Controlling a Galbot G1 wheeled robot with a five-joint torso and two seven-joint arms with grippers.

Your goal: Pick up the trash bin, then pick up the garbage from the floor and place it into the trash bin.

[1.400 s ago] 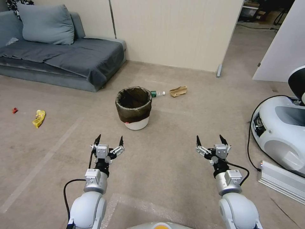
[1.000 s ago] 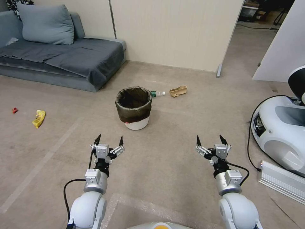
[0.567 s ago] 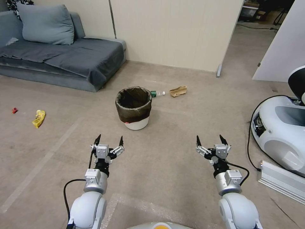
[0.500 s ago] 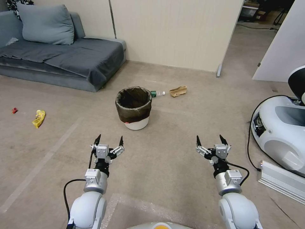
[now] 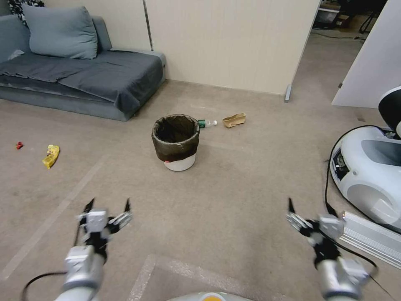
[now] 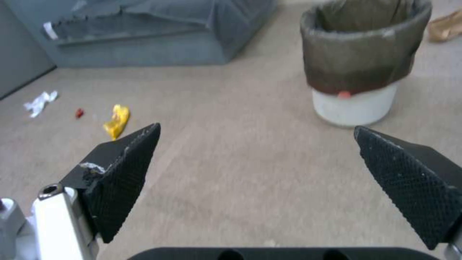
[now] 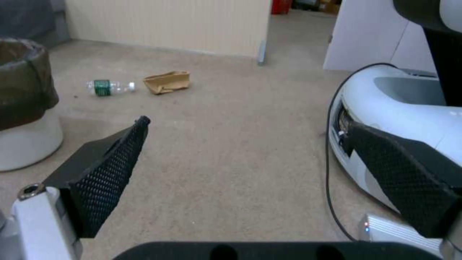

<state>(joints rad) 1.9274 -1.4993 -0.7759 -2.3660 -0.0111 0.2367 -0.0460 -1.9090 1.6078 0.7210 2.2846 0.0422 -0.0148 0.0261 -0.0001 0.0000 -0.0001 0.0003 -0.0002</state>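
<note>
**Q:** Where is the task's thing sitting, and where are the arms?

**A:** The small round white plastic trash bin point(image 5: 176, 142), with a dark brown-black bag liner folded over its rim, is standing upright on the beige short-pile carpet floor point(image 5: 234, 196), well ahead of both arms. The left pincer point(image 5: 107, 205) is hovering well above the carpet with its fingers spread apart and gripping nothing; the right pincer point(image 5: 307, 209) is likewise hovering apart and empty, near a white robot base point(image 5: 367, 167).

**Q:** How is the bin likely to handle?

**A:** It is looking light and thin-walled, probably stiff enough at the rim. The liner is likely slippery and loose, so pinching rim and liner together seems the safer hold.

**Q:** What is the bin holding?

**A:** Its visible interior is showing dark liner and no litter. The garbage is lying on the floor: a green-labelled clear plastic bottle point(image 5: 206, 123) just behind the bin, a crumpled brown paper bag point(image 5: 234, 120) just beside the bottle, and a yellow snack wrapper point(image 5: 51, 155), a small red scrap point(image 5: 19, 145) and a crumpled white tissue point(image 6: 39, 103) well off to the left.
</note>
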